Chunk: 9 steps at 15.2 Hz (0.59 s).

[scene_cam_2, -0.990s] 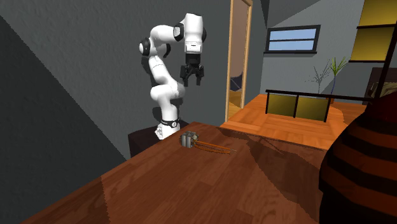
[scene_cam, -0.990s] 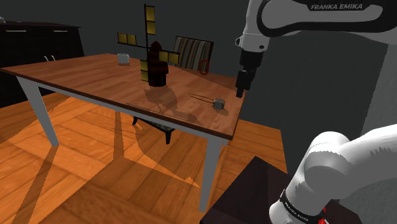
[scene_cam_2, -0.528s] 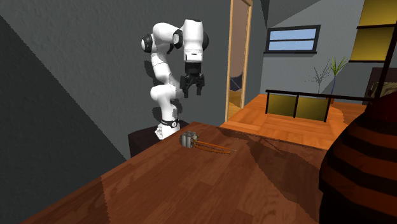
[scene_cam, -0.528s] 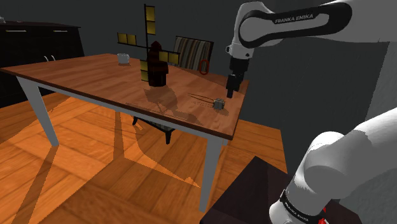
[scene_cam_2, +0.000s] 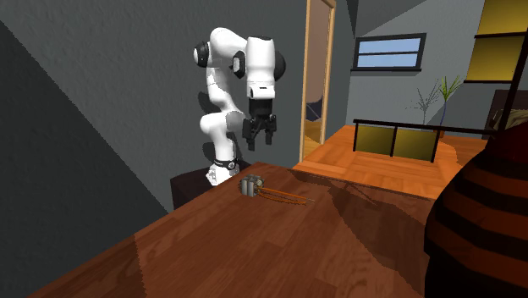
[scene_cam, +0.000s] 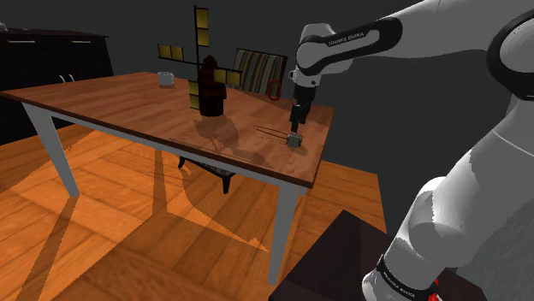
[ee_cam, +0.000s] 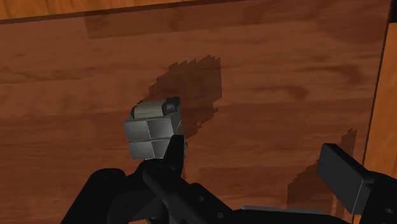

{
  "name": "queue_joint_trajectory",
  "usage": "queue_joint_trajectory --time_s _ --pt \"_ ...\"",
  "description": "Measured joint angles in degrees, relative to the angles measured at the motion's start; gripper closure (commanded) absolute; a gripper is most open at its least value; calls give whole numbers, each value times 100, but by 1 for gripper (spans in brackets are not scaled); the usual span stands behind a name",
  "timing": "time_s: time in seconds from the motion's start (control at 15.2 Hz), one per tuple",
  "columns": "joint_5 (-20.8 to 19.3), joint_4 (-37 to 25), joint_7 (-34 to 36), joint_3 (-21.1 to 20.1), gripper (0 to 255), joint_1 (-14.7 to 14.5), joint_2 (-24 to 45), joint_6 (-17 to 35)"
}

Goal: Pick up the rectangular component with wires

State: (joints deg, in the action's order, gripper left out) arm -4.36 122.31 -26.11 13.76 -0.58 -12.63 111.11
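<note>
The rectangular component (scene_cam: pixel 294 139) is a small grey block lying near the near corner of the wooden table (scene_cam: pixel 128 98). Thin brown wires (scene_cam_2: pixel 283 196) trail from the component (scene_cam_2: pixel 250 184) across the table (scene_cam_2: pixel 254 245). My black gripper (scene_cam: pixel 296 120) hangs just above the block, pointing down with its fingers apart. From the second exterior view, the gripper (scene_cam_2: pixel 259 131) is above the block and a little behind it. In the wrist view the component (ee_cam: pixel 153 130) sits just beyond one fingertip (ee_cam: pixel 162 168), off to the side of the open gripper (ee_cam: pixel 254 184), untouched.
A dark striped object (scene_cam: pixel 210 85) stands mid-table, and the same object (scene_cam_2: pixel 482 220) looms at the second exterior view's right. A white mug (scene_cam: pixel 166 79) sits at the far side. A striped chair back (scene_cam: pixel 257 68) rises behind. The table edge (scene_cam: pixel 304 180) runs close to the block.
The arm has swung down and to the shoulder view's left, bringing the gripper from well above the table's corner to just over the component. The fingers stayed open.
</note>
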Motion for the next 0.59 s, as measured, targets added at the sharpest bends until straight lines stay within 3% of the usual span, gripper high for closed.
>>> queue_joint_trajectory --time_s 0.59 --pt "687 -1704 -1074 310 0 187 2099 360"
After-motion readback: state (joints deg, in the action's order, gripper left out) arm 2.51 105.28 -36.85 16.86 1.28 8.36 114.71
